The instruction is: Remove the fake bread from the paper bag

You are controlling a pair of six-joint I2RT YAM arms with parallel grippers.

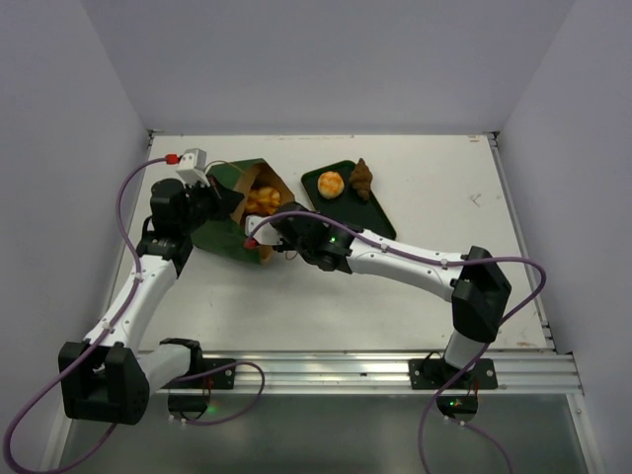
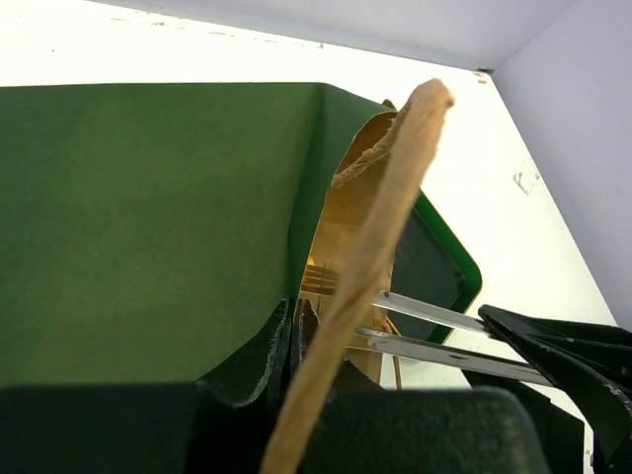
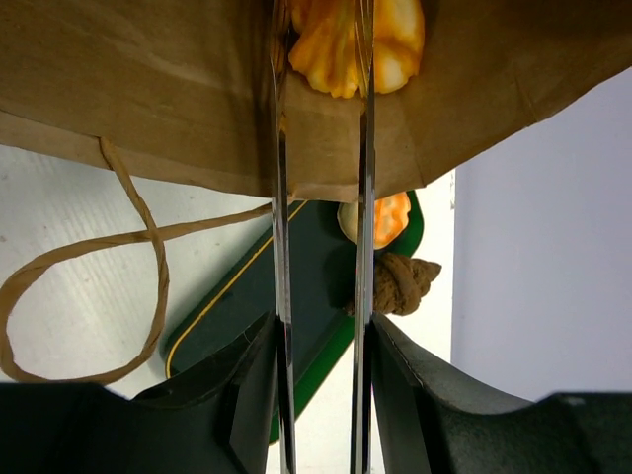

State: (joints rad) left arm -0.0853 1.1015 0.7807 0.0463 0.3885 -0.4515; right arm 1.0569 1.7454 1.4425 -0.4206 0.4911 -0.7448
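Top view: the paper bag (image 1: 225, 239) lies tipped over with the fake bread (image 1: 262, 200) inside, and both arms bend toward its mouth. 
Left wrist: the left gripper (image 2: 293, 331) pinches the bag's edge. 
Right wrist: the right gripper (image 3: 318, 99), its fingers a little apart, reaches over the bread. More bread sits on the tray (image 3: 247, 316).

Bright, even light; the table (image 2: 118, 44) glares white, foregrounds blurred.

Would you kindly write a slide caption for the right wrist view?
Right jaws, apart, reach into the paper bag toward an orange pastry; green tray beyond.
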